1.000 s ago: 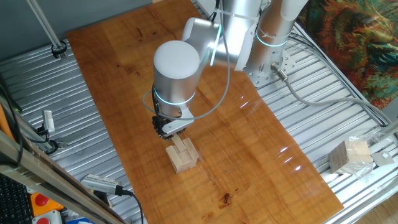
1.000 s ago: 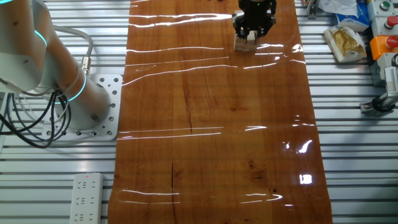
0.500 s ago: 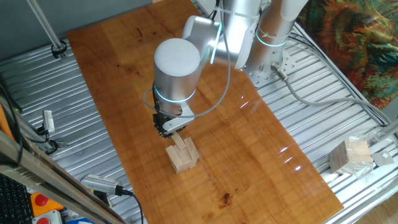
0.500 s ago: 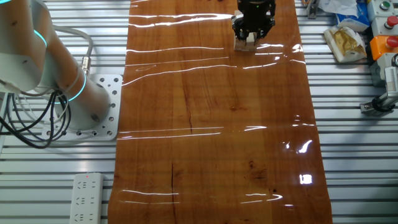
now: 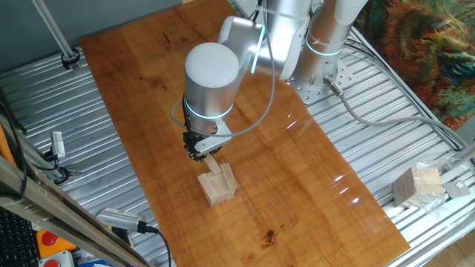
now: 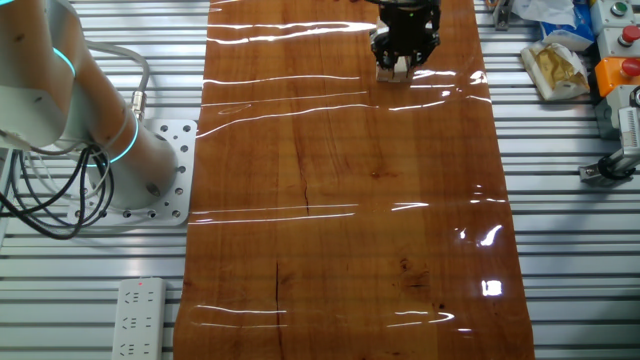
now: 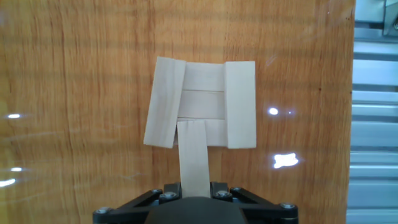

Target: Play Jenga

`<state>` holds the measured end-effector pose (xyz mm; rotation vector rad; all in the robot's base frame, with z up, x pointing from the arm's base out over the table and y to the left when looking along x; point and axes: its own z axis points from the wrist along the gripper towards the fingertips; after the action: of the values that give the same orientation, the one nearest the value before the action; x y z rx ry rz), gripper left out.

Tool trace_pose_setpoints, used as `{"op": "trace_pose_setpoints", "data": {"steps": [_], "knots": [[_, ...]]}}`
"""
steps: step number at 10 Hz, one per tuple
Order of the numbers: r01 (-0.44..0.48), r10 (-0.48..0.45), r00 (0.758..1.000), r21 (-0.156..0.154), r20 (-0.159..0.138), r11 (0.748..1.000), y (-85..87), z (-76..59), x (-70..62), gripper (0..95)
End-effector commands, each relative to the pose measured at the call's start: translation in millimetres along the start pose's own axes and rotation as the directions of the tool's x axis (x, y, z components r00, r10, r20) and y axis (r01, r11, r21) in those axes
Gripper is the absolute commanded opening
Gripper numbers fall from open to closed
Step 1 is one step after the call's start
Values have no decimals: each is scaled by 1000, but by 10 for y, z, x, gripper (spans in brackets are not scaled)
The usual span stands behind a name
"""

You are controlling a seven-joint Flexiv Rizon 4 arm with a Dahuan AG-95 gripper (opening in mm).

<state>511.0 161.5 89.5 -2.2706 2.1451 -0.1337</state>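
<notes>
Your gripper [image 7: 193, 190] is clamped on a slim loose block [image 7: 191, 155], hanging over the Jenga [image 7: 202, 102] stack on the wooden table [image 5: 141, 89]. The top-layer left block [image 7: 163, 102] is skewed; bump it and you'll likely topple the layer.

Robotics lab bench. Evidence: varnished wooden board [image 5: 252, 159] laid over a ribbed aluminium frame table [image 5: 111, 148]; robot arm [image 5: 211, 85] bolted to a perforated metal plate [image 6: 165, 170] at 9 o'clock in the other fixed view, cables [image 6: 45, 195] trailing from its base. Power strip [image 6: 138, 318] at 7 o'clock. Orange control box [image 6: 615, 75] and bagged items [image 6: 560, 65] at 2 o'clock. In one fixed view, red button [image 5: 47, 239] at 8 o'clock, plastic-wrapped block cube [image 5: 419, 185] at 4 o'clock, patterned cloth [image 5: 419, 52] at 2 o'clock.
</notes>
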Motion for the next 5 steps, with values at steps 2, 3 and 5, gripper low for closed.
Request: {"op": "trace_pose_setpoints", "data": {"steps": [2,3,5], "knots": [[13,-13,1000,-1,-3,1000,15,-2,85,0],[18,-18,1000,-1,-3,1000,22,3,127,0],[29,-29,1000,0,-3,1000,36,-5,210,0]]}}
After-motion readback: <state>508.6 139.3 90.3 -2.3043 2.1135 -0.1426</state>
